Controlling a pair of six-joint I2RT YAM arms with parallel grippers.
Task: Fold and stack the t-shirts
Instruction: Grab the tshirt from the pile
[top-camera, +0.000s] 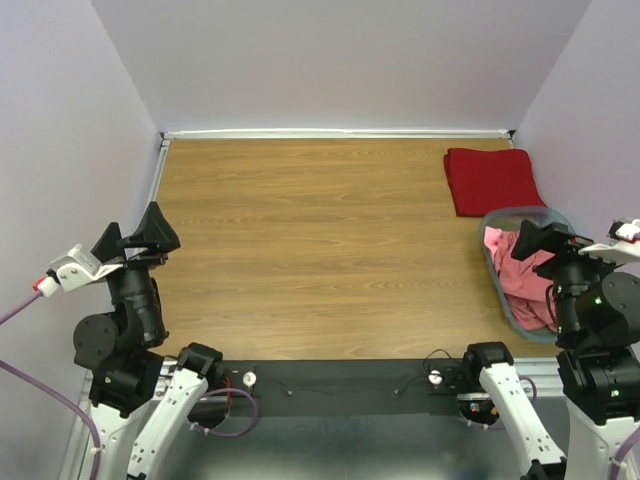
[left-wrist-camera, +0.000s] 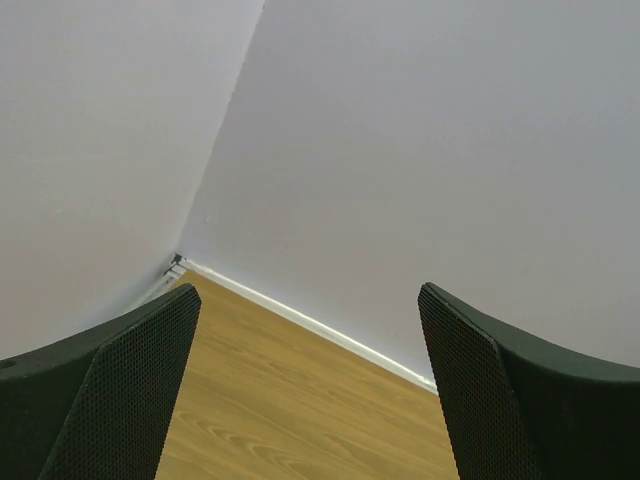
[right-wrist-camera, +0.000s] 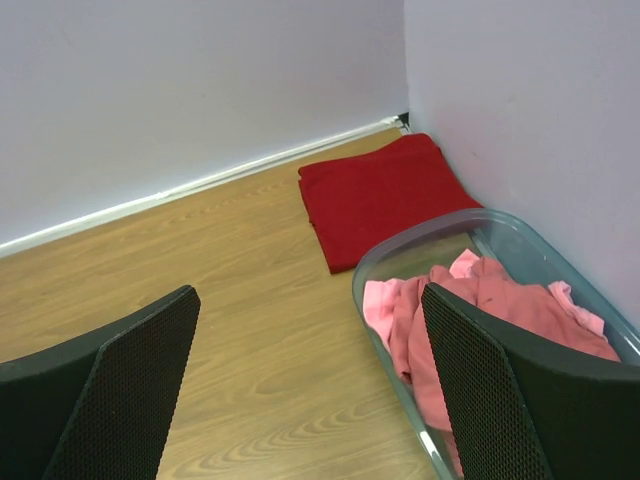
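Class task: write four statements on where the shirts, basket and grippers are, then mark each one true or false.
1. The red shirt lies folded at the far right corner of the table. True.
2. The pink shirts are stacked on the red shirt. False: they lie crumpled in the basket.
3. The left gripper and right gripper are both open and empty. True.
4. The left gripper is beside the basket. False: the right gripper is; the left is at the opposite side.

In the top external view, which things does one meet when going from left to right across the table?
left gripper → red t-shirt → basket. The pink t-shirts and the right gripper overlap the basket, so I leave them out.
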